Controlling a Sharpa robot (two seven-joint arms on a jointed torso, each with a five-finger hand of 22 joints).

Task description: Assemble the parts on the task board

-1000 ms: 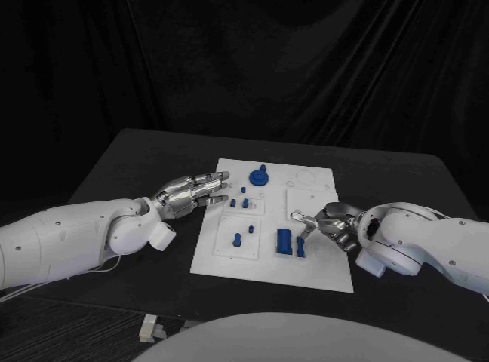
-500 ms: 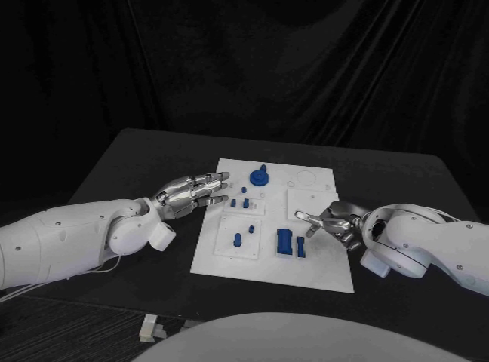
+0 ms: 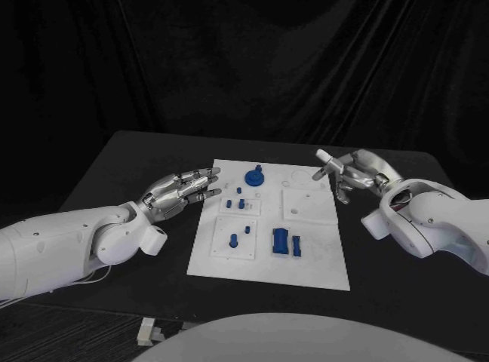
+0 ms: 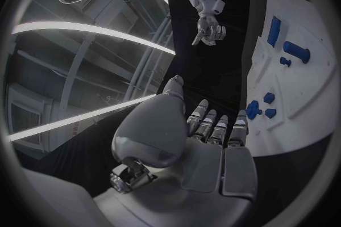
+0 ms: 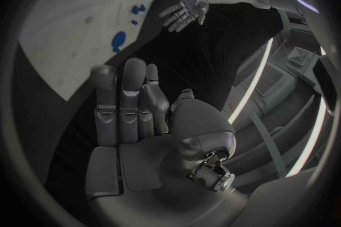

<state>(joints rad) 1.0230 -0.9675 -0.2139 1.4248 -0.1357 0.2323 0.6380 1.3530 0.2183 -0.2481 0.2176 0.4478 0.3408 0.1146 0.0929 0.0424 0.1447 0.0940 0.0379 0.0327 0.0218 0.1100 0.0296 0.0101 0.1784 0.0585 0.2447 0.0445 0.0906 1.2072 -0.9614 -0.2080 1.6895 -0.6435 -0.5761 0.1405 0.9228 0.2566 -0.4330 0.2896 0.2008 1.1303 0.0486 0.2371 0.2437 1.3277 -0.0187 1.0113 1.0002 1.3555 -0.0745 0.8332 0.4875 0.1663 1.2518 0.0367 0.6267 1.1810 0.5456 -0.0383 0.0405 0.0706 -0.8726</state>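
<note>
The white task board [image 3: 310, 264] lies in the middle of the black table. On it are a round blue part with a knob [image 3: 254, 177], four small blue studs [image 3: 241, 203], a blue peg [image 3: 236, 240], a large blue block [image 3: 279, 240] and a slim blue block [image 3: 298, 246]. My left hand [image 3: 179, 190] hovers at the board's left edge, fingers spread toward the studs, holding nothing. My right hand [image 3: 348, 172] is raised by the board's far right corner, fingers curled and empty. The right wrist view shows my right hand [image 5: 135, 119] apart from the board [image 5: 78, 11].
Black table surface [image 3: 407, 279] surrounds the board on all sides, with a dark curtain behind. In the left wrist view my left hand [image 4: 206, 142] sits beside the board [image 4: 312, 85], and my right hand [image 4: 208, 28] is seen far off.
My right hand has lifted off the board's near right side by the blue blocks and moved up to the far right corner. The left hand shifted slightly outward.
</note>
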